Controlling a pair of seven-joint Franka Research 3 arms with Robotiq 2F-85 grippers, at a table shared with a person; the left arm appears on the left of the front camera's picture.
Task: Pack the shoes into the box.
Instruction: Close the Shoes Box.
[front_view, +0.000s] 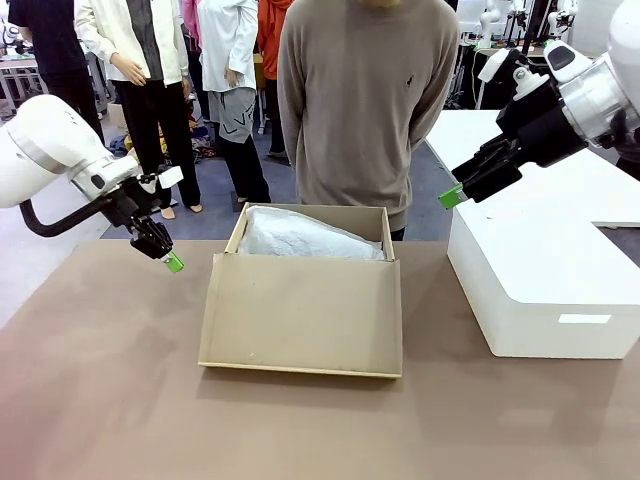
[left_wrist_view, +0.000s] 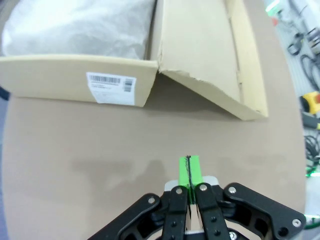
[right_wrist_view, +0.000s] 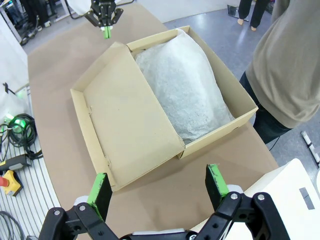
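Observation:
The tan cardboard box (front_view: 300, 312) stands mid-table, its flap lid lying open toward me. Crinkled white tissue paper (front_view: 300, 237) bulges over the inside, and the shoes are hidden from view. My left gripper (front_view: 172, 262) hovers just left of the box, shut with nothing between its pads. In the left wrist view the gripper (left_wrist_view: 189, 170) is over bare table, short of the box's labelled wall (left_wrist_view: 60, 75). My right gripper (front_view: 452, 197) hangs open, high to the right of the box. From the right wrist view this gripper (right_wrist_view: 158, 185) looks down on the box (right_wrist_view: 125, 115) and the tissue paper (right_wrist_view: 185, 85).
A larger white box (front_view: 540, 270) sits on the table at the right, below my right arm. A person in a beige sweater (front_view: 365, 100) stands at the far edge behind the cardboard box. Other people stand farther back. Cables and an emergency button (right_wrist_view: 10, 182) lie off the table edge.

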